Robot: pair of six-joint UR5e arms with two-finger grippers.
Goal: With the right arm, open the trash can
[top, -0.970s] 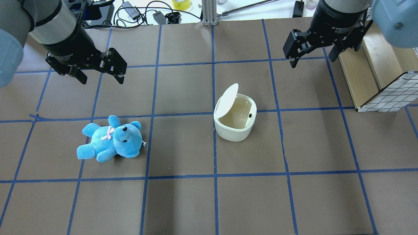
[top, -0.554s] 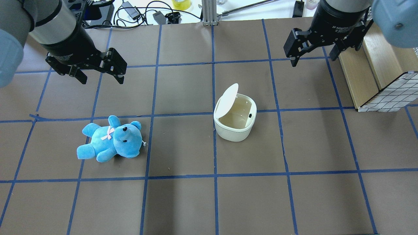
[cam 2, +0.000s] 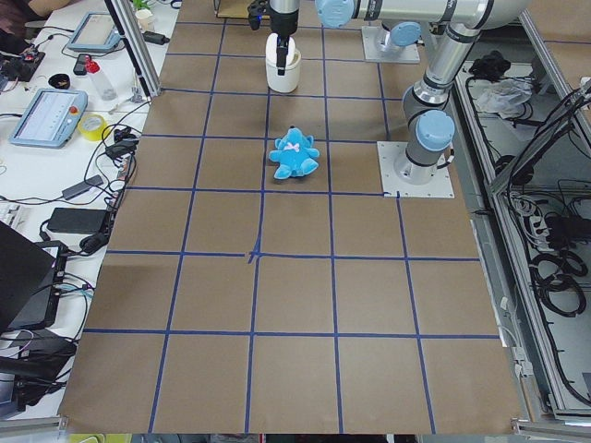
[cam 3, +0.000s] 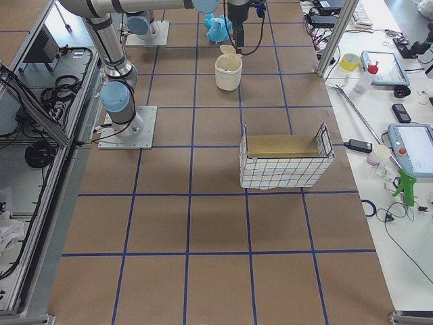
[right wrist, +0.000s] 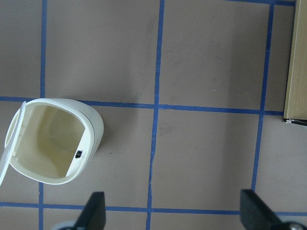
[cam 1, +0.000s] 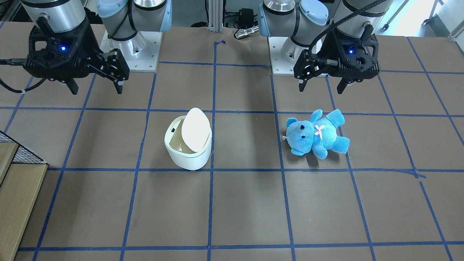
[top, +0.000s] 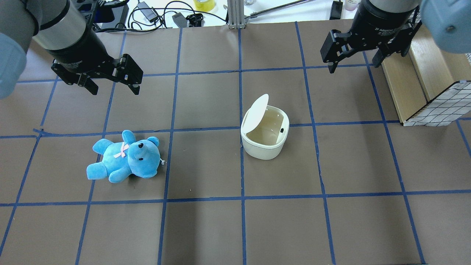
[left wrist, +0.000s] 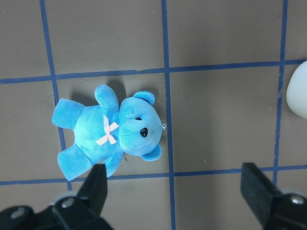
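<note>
The white trash can (top: 265,146) stands near the table's middle with its lid (top: 256,112) tipped up and open, so the empty inside shows. It also shows in the front view (cam 1: 188,157) and the right wrist view (right wrist: 94,132). My right gripper (top: 354,66) is open and empty. It hangs high, beyond and to the right of the can, apart from it; it also shows in the front view (cam 1: 96,88). My left gripper (top: 114,88) is open and empty above the table's left side, beyond the blue teddy bear (top: 125,158).
A wooden box with a wire-grid side (top: 423,84) stands at the table's right edge, close to my right gripper. Cables and small devices (top: 154,14) lie along the far edge. The teddy also shows in the left wrist view (left wrist: 110,132).
My right gripper has shifted slightly toward the table's far edge. The trash can lid stays open, and the left arm and teddy have not moved.
</note>
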